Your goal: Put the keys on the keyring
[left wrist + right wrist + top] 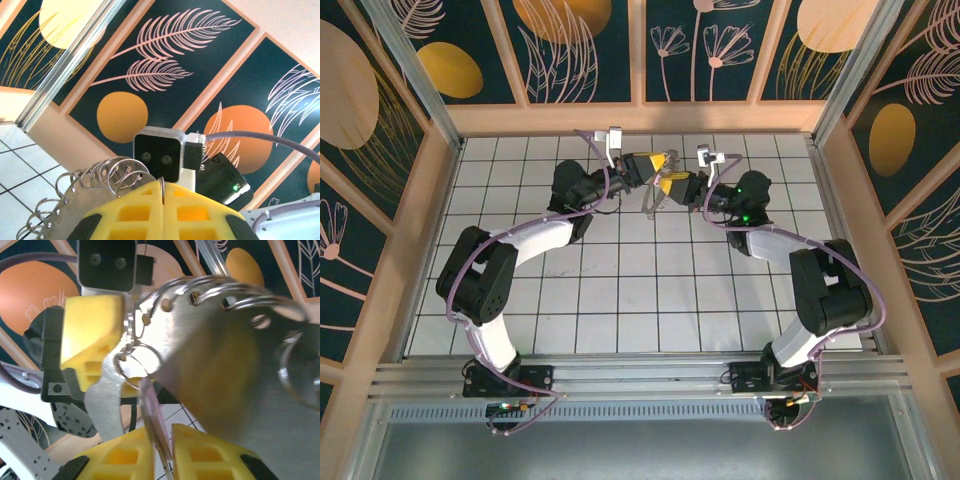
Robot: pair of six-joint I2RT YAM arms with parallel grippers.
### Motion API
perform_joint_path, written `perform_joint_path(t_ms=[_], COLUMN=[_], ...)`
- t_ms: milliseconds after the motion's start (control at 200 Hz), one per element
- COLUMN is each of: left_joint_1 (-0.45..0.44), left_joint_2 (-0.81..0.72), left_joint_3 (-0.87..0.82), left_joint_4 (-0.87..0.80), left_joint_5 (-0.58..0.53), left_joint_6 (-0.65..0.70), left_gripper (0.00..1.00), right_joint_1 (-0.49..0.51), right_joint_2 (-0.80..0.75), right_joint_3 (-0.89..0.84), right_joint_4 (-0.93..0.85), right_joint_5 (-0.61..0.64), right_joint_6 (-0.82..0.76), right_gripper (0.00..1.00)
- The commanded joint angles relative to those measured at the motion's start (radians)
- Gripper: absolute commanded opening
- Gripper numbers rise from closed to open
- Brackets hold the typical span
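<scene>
Tiles [620, 290] beneath blurred keyring [215, 340], key [156, 430] half-hidden

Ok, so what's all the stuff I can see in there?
key: one, pinkish, edge-on between the right jaws.
keyring: one, silvery plate strung with wire rings, held up where the two arms meet.
table: one, white tiles with dark lines, under the arms.
wall panels: several, dark with orange circles and pale leaves, around the table.
cable: lilac, one along each arm.
wrist camera: two, silver and black, one above each pair of jaws.
left arm: one, black and white, reaching in from the left.
right arm: one, black and white, reaching in from the right.
left jaws: yellow, shut on a ring of the keyring.
right jaws: yellow, opening around the key.
</scene>
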Motion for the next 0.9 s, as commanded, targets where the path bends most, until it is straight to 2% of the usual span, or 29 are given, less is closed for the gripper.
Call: perform_joint_path(t_ms=[0, 345, 626, 761, 891], left_joint_1=[-0.011, -0.012, -0.014, -0.016, -0.022], left_joint_2=[0.008, 0.032, 0.033, 0.029, 0.028], left_joint_3=[-0.003, 0.003, 0.007, 0.004, 0.006], left_joint_4=[0.174, 0.227, 0.233, 0.234, 0.231], left_joint_5=[-0.028, -0.049, -0.034, -0.026, -0.021], left_joint_6=[-0.054, -0.091, -0.089, -0.089, -0.089], left_gripper=[0.00, 0.00, 0.00, 0.00, 0.00], right_joint_1=[-0.009, -0.046, -0.089, -0.090, -0.083], right_joint_2=[-0.052, -0.222, -0.350, -0.324, -0.261], right_joint_3=[-0.034, -0.143, -0.163, -0.115, -0.062], right_joint_4=[-0.031, -0.107, -0.140, -0.124, -0.086], right_joint_5=[0.050, 0.107, 0.263, 0.325, 0.323], right_joint_6=[-0.015, -0.069, -0.054, -0.019, 0.016], right_gripper=[0.18, 0.37, 0.40, 0.40, 0.40])
